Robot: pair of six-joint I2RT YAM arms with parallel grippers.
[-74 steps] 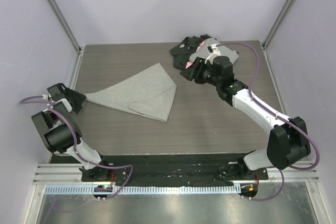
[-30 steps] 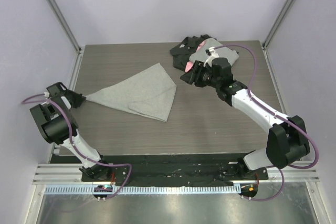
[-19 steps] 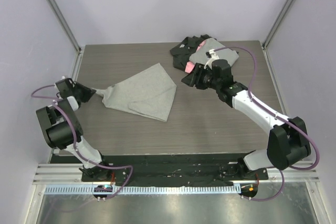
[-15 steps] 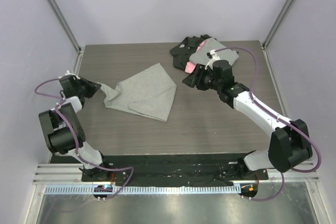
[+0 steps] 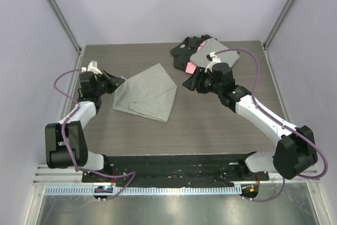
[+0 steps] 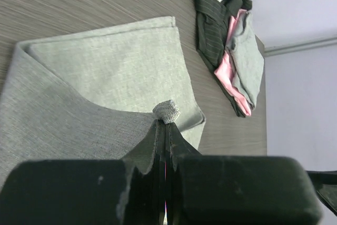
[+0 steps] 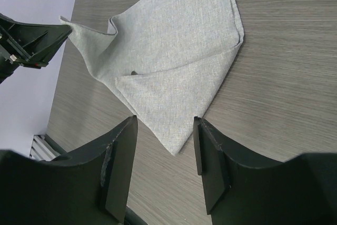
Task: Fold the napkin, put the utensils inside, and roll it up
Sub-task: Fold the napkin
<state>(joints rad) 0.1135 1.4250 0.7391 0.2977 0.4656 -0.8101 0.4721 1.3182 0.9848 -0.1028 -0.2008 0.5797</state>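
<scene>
The light-grey napkin (image 5: 149, 93) lies partly folded left of the table's middle, also seen in the left wrist view (image 6: 100, 72) and the right wrist view (image 7: 179, 51). My left gripper (image 5: 117, 81) is shut on the napkin's left corner, and a small tuft of cloth (image 6: 167, 111) sticks out past its tips (image 6: 167, 123). That corner is lifted and drawn in over the rest of the cloth. My right gripper (image 5: 190, 84) hovers open just right of the napkin, with nothing between its fingers (image 7: 120, 162). The utensils are out of view.
A stack of black, pink and grey folded cloths (image 5: 204, 52) sits at the back of the table behind the right gripper, and shows in the left wrist view (image 6: 231, 46). Side walls and frame posts enclose the wooden table (image 5: 221, 125).
The left gripper has swung from the table's left edge toward the middle, carrying the napkin's corner up and inward. The right gripper has drifted slightly toward me and stayed open.
</scene>
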